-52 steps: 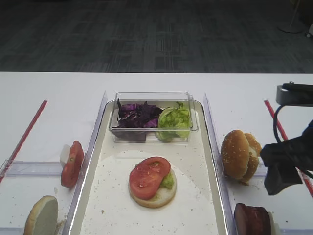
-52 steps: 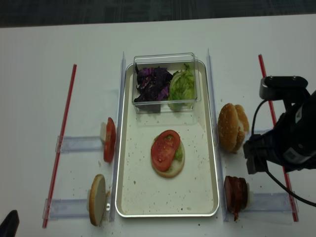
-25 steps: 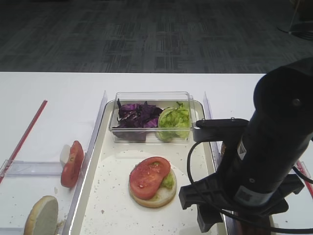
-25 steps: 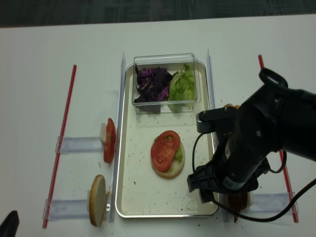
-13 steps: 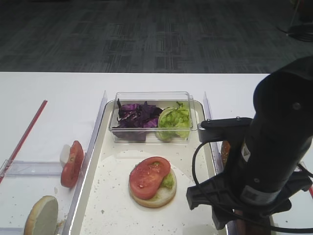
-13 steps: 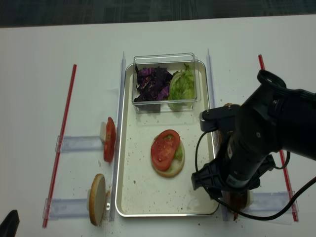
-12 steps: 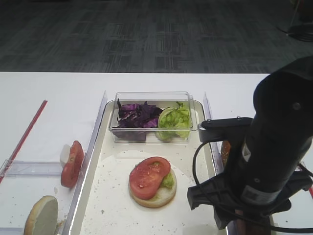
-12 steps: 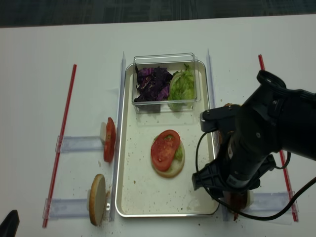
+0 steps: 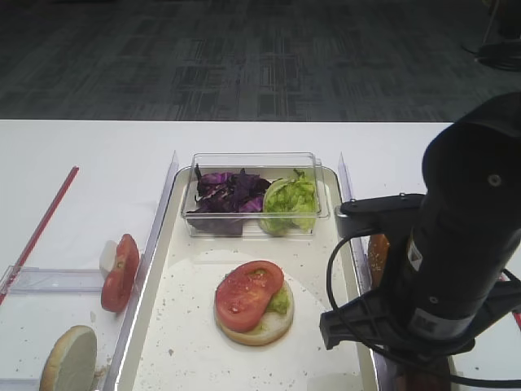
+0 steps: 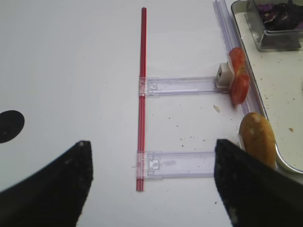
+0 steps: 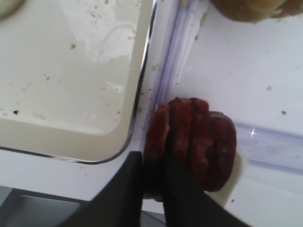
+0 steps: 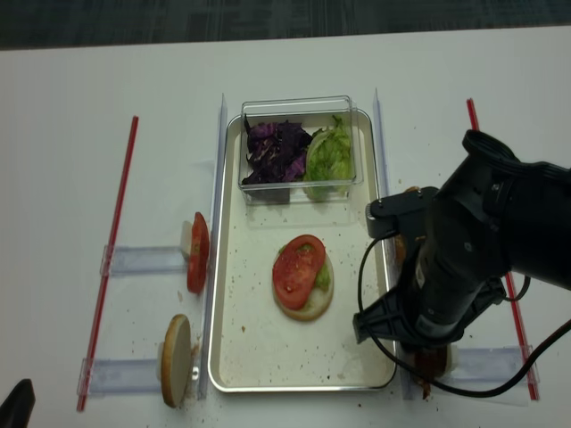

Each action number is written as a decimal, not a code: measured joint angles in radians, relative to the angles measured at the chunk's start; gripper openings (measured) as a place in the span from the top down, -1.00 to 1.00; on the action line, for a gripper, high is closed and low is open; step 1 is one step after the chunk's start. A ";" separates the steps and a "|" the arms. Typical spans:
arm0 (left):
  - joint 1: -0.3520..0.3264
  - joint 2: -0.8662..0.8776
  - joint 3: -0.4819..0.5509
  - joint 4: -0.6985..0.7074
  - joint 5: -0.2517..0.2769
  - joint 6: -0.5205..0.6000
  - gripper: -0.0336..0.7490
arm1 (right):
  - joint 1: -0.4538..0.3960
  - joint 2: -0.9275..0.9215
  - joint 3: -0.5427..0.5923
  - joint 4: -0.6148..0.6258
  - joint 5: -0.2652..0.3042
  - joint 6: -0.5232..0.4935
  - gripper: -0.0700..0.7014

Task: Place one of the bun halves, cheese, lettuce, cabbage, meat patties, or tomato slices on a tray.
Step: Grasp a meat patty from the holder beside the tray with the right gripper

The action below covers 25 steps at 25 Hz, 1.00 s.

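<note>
Right claw (image 11: 154, 177) pinched on the outermost of the upright, dark-edged meat patties (image 11: 191, 146), beside the speckled tray's silvery rim (image 11: 137, 99), left claw's dark fingers (image 10: 54, 187) spread wide, empty, above the white table (image 10: 71, 71).

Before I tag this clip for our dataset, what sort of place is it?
Likely a lab bench staged as a burger-assembly station. A white table holds a metal tray with a half-built burger. Red rods and clear holders keep ingredients in fixed spots. Grey office carpet lies behind.
</note>
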 joint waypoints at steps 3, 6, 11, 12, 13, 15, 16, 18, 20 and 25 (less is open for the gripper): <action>0.000 0.000 0.000 0.000 0.000 0.000 -0.35 | 0.000 0.000 0.000 -0.003 0.002 0.002 0.51; 0.000 0.000 0.000 0.000 0.000 0.000 -0.35 | 0.000 0.001 0.000 -0.005 0.002 0.002 0.51; 0.000 0.000 0.000 0.000 0.000 0.000 -0.35 | 0.000 0.002 0.000 -0.005 0.006 0.002 0.51; 0.000 0.000 0.000 0.000 0.000 0.000 -0.35 | 0.000 0.002 0.000 -0.005 0.010 0.002 0.51; 0.000 0.000 0.000 0.000 0.000 0.000 -0.35 | 0.000 0.002 0.000 -0.005 0.013 0.002 0.51; 0.000 0.000 0.000 0.000 0.000 0.000 -0.35 | 0.000 0.000 0.000 -0.005 0.015 0.002 0.51; 0.000 0.000 0.000 0.000 0.000 0.000 -0.35 | 0.000 -0.002 0.000 -0.005 0.017 0.002 0.51; 0.000 0.000 0.000 0.000 0.000 0.000 -0.35 | 0.000 -0.013 -0.002 -0.007 0.022 0.002 0.51; 0.000 0.000 0.000 0.000 0.000 0.000 -0.35 | 0.000 -0.025 -0.019 -0.006 0.042 0.002 0.51; 0.000 0.000 0.000 -0.001 0.000 0.000 -0.35 | 0.000 -0.050 -0.085 -0.012 0.092 0.002 0.51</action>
